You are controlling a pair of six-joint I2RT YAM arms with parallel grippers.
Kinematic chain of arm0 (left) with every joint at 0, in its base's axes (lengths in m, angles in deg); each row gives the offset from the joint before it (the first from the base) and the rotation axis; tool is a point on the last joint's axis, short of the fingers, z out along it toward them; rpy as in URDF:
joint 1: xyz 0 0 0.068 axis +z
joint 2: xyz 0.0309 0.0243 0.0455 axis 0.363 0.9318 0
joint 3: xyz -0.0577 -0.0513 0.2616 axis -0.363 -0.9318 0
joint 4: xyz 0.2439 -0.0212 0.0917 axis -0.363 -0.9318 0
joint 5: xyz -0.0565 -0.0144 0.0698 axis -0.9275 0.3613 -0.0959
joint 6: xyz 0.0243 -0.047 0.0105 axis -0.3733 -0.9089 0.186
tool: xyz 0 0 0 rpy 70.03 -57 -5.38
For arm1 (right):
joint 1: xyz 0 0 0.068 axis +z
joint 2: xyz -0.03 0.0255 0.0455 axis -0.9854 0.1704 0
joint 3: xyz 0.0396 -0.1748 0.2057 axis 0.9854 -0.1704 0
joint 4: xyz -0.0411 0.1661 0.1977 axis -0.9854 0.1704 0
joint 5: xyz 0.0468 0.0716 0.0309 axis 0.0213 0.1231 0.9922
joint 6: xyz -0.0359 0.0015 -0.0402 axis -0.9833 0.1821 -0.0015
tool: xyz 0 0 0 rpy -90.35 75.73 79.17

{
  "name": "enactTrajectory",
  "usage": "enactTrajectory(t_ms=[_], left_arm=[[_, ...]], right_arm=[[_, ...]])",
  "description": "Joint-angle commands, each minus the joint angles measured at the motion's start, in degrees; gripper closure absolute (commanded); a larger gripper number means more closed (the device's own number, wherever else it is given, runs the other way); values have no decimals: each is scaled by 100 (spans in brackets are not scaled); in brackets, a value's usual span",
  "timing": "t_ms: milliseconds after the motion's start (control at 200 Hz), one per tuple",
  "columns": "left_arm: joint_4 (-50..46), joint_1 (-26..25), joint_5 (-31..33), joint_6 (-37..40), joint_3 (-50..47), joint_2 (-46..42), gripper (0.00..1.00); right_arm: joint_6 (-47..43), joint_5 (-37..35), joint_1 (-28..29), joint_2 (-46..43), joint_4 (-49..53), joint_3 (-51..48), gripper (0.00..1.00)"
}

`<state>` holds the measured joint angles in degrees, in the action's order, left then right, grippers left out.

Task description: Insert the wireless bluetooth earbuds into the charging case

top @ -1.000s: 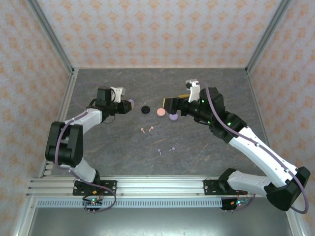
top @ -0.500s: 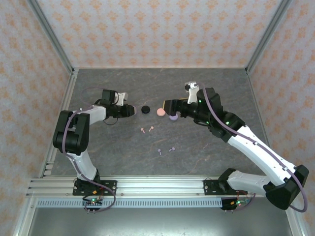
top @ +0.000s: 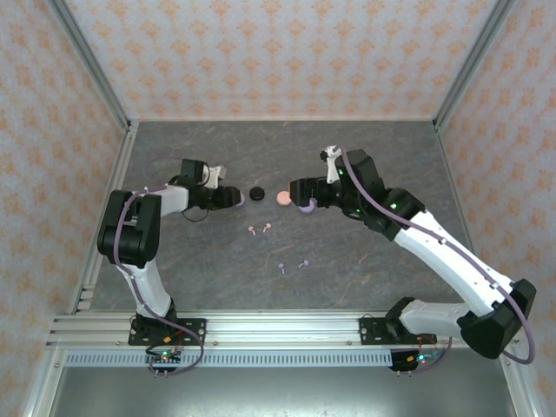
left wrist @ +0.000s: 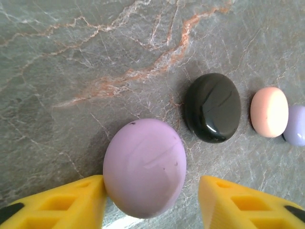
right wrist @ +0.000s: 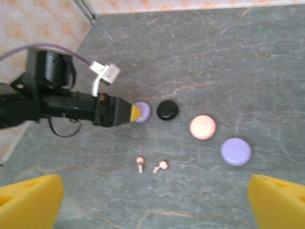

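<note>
Loosened since a second ago, the left hand (left wrist: pixel 151 187) stands with jaws parted around the lavender case (left wrist: pixel 144 167). Nearby the right hand (right wrist: pixel 155 191) gapes wide, empty; pink earbuds (right wrist: pixel 139 162) and lavender earbuds (top: pixel 281 267) lie loose on the bench (right wrist: pixel 238 57).

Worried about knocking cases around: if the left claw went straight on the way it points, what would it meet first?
The left claw would meet the lavender case lying between its open jaws. Next in line, probably, is the black case.
</note>
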<state>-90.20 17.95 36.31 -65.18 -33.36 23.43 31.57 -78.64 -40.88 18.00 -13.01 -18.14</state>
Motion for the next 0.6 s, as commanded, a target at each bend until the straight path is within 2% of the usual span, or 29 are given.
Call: enactTrajectory(t_ms=[0,105,200,370,596], left_arm=[[-34,87,81,-41,-11,-573,42],[133,103,150,-141,-187,-1119,36],[189,105,235,-205,-345,-1644,32],[126,103,288,-212,-603,-2640,24],[-364,106,570,-91,-789,-3730,17]], right_arm=[[-950,-580,-29,573,869,416,1],[-1612,-1040,-24,1348,1411,812,1],[-2339,-1182,-26,2063,1612,1099,1],[-3935,-832,-45,3371,2023,1715,3],[-4650,-387,-328,4768,2372,2910,13]])
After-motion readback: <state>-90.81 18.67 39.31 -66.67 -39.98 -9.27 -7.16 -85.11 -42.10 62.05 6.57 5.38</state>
